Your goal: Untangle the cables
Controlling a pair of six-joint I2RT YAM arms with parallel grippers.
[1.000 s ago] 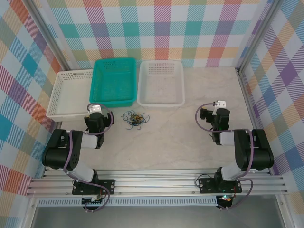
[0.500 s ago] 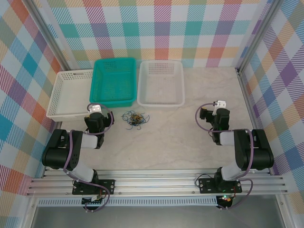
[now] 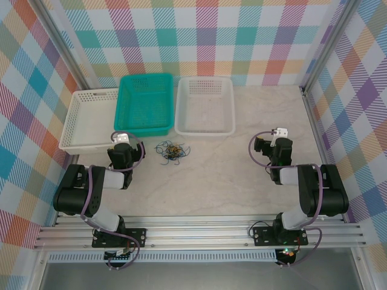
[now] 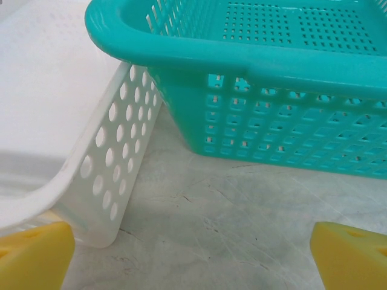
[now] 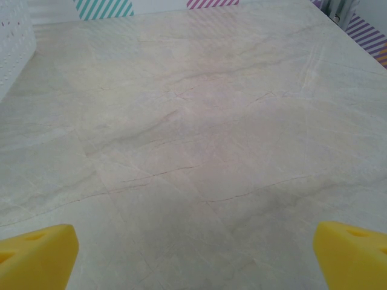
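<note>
Since nothing had moved, my left gripper (image 4: 190, 257) and right gripper (image 5: 193, 257) stayed spread, empty; thin blue, black and tan cables (image 3: 172, 151) lay clumped, untangling not begun.

The left arm (image 3: 91, 193) and right arm (image 3: 314, 194) are folded low near their bases, wrists pointed forward. The left gripper (image 4: 192, 258) is held wide open, yellow fingertips (image 4: 33, 257) well apart; the right gripper (image 5: 193, 258) is spread equally wide.
</note>
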